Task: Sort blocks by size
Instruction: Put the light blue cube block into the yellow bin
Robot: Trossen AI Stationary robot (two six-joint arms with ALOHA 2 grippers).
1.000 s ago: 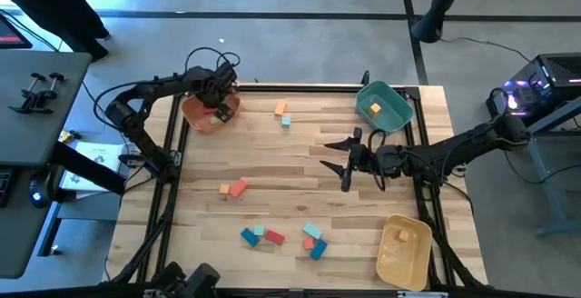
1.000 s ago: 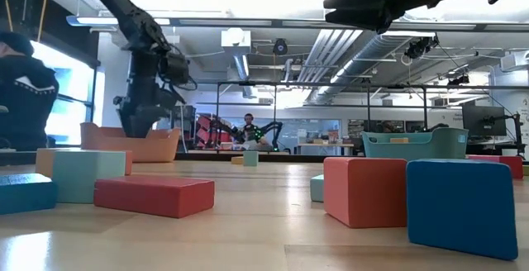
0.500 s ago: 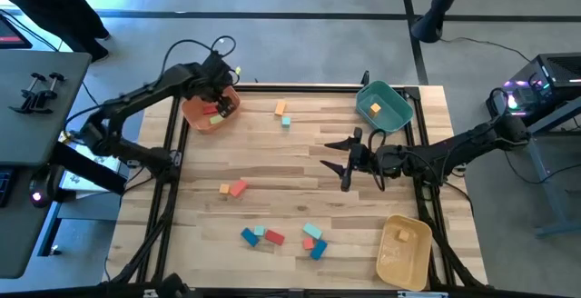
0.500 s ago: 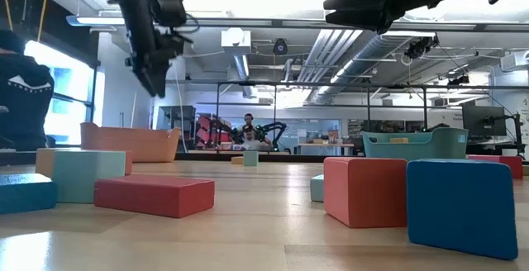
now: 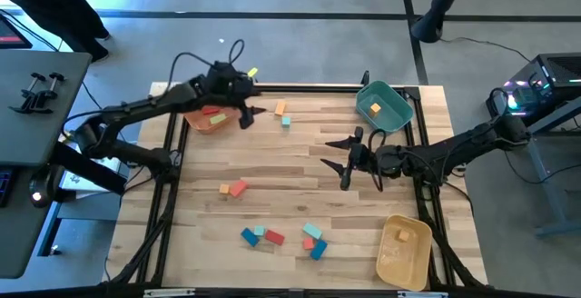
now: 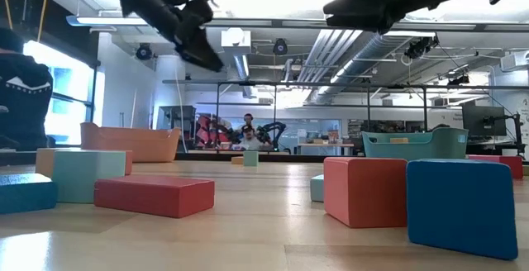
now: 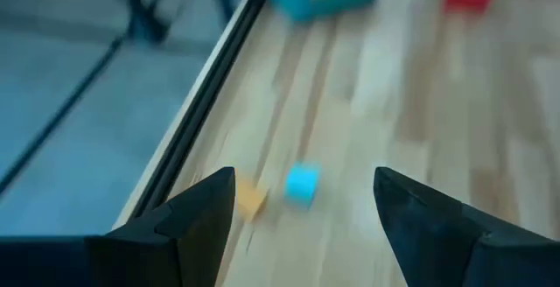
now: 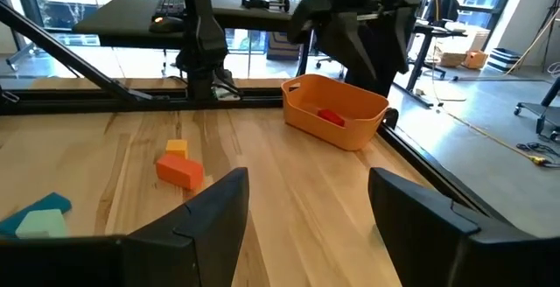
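Two small blocks, orange [image 5: 280, 108] and teal [image 5: 286, 121], lay near your left end effector [image 5: 247, 116] (fingers spread, empty); they looked light, rigid, best pinched across flat sides. Your right end effector [image 5: 346, 164] hovered mid-bench [image 5: 290, 180], also spread wide.

We see blocks [image 5: 272, 236] scattered flat on the desk [image 5: 300, 171]: a blue, teal and red cluster at the near edge, an orange-red pair mid-left, an orange-teal pair far off.
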